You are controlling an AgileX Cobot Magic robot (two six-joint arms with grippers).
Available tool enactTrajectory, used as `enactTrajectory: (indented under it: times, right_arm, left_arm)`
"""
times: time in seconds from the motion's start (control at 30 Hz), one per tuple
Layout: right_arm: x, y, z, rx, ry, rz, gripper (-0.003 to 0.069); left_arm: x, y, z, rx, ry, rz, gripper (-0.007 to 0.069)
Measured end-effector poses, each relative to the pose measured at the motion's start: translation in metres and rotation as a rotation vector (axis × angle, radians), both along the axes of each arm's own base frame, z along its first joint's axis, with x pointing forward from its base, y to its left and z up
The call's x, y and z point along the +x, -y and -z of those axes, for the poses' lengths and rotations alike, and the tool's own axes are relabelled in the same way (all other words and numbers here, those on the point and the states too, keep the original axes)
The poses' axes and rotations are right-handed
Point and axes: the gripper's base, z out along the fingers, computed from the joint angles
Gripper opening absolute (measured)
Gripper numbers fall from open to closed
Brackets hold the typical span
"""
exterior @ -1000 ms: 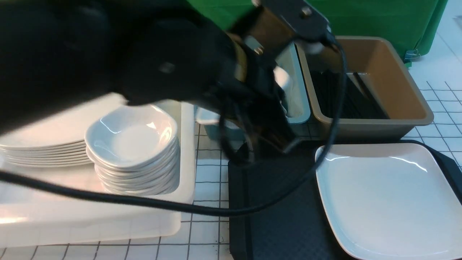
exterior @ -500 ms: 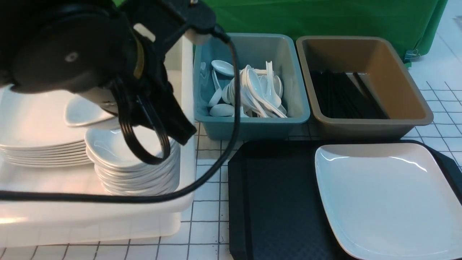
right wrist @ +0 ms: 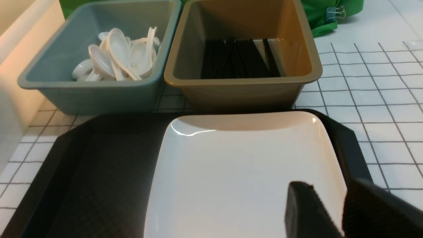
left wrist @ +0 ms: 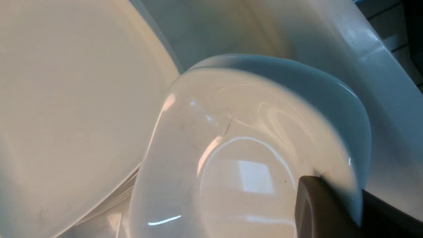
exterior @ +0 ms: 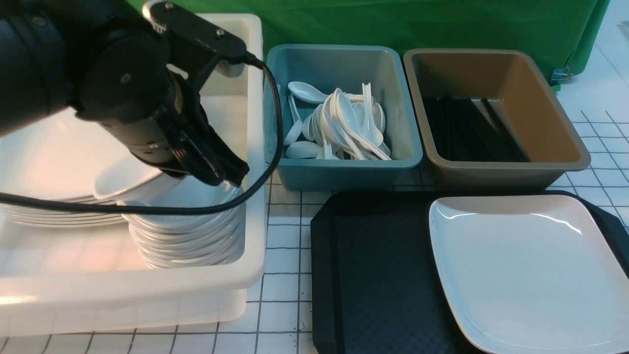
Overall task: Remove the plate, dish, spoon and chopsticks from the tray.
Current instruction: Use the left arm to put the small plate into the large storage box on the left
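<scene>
Front view bright, mostly sharp; glare streaks on big plate (exterior: 530, 275); R wrist fingers (right wrist: 307, 211) blurred.

"What kind of place is this?"

"It looks like a robot lab, a spot set up for robot work. See the big black robot arm (exterior: 123, 83) with its long cord (exterior: 275, 142)?"

"Yes! What else tells you?"

"The white surface (exterior: 280, 314) has dark lines all over it, like graph paper. And a green cloth (exterior: 344, 22) hangs at the back, with a binder clip (exterior: 560, 74) on it."

"But I see plates and spoons. Is it a kitchen?"

"They do look like kitchen things. But they are sorted into bins: white spoons (exterior: 351, 120) in the blue-gray one (exterior: 344, 174), black sticks (exterior: 471, 130) in the brown one (exterior: 511, 174)."
</scene>
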Motion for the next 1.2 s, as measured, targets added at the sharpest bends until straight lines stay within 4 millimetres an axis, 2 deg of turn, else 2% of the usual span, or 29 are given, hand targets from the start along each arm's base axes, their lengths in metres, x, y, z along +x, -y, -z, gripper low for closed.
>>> enactTrajectory:
  times: [0.23, 0.37, 0.43, 0.47, 0.53, 0.67, 0.73, 0.77, 0.83, 0.87, 0.93, 1.07, 1.2]
  right_arm:
    - [0.000, 0.000, 0.000, -0.001, -0.003, 0.000, 0.0207]
    - [0.000, 0.000, 0.000, -0.001, -0.004, 0.000, 0.0212]
    - [0.000, 0.000, 0.000, -0.001, -0.004, 0.000, 0.0214]
    - [0.000, 0.000, 0.000, -0.001, -0.005, 0.000, 0.0214]
    - [0.000, 0.000, 0.001, -0.001, -0.006, 0.000, 0.0215]
    - [0.000, 0.000, 0.001, -0.001, -0.006, 0.000, 0.0216]
    - [0.000, 0.000, 0.001, -0.001, -0.006, 0.000, 0.0218]
    - [0.000, 0.000, 0.001, -0.001, -0.006, 0.000, 0.0219]
    - [0.000, 0.000, 0.001, -0.001, -0.006, 0.000, 0.0219]
    - [0.000, 0.000, 0.001, -0.001, -0.006, 0.000, 0.0219]
    - [0.000, 0.000, 0.001, -0.001, -0.006, 0.000, 0.0219]
    - [0.000, 0.000, 0.001, -0.001, -0.006, 0.000, 0.0208]
    - [0.000, 0.000, 0.001, -0.001, -0.006, 0.000, 0.0159]
  left_arm:
    - [0.005, 0.004, 0.008, 0.010, -0.016, 0.010, 0.0113]
    - [0.004, 0.003, 0.007, 0.006, -0.013, 0.012, 0.0271]
    - [0.003, 0.003, 0.004, 0.000, -0.007, 0.012, 0.0334]
    - [0.002, 0.002, 0.003, -0.001, -0.006, 0.012, 0.0340]
    - [-0.001, 0.000, -0.003, -0.013, 0.009, 0.012, 0.0414]
    - [-0.009, -0.004, -0.018, -0.047, 0.041, 0.010, 0.0482]
    - [-0.016, -0.006, -0.039, -0.105, 0.077, 0.004, 0.0503]
    - [-0.020, -0.006, -0.049, -0.150, 0.089, 0.002, 0.0503]
    - [-0.024, -0.006, -0.057, -0.190, 0.096, 0.002, 0.0502]
    - [-0.031, -0.004, -0.068, -0.268, 0.091, 0.004, 0.0487]
    - [-0.039, 0.000, -0.075, -0.363, 0.061, 0.016, 0.0440]
    - [-0.050, 0.017, -0.073, -0.515, -0.061, 0.134, 0.0267]
    - [-0.054, 0.038, -0.060, -0.658, -0.172, 0.267, 0.0062]
